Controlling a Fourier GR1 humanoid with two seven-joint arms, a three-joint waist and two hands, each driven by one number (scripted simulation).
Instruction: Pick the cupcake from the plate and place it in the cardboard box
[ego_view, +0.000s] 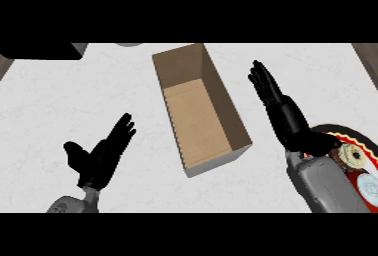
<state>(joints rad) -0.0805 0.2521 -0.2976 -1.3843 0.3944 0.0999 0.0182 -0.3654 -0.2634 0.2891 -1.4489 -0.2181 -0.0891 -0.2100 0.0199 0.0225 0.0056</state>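
Landmark: box (201, 112), open-topped, set on the counter (66, 105), long axis running away from the robot, inside bare.

Nearest, right of the box's near end: plate (359, 142), partly cut by the frame edge and covered by the right forearm. Cupcake (349, 157) is seen on the plate, just beside the right wrist, well apart from the box.

Left of the box's near end: left hand (100, 155), fingers straight and spread slightly, thumb out, nothing held.

Right of the box's middle: right hand (284, 112), fingers straight and held together, pointing away, nothing held; not touching the box.

Beyond the box's far left: a dark object (40, 50) at the counter's edge, identity not clear.
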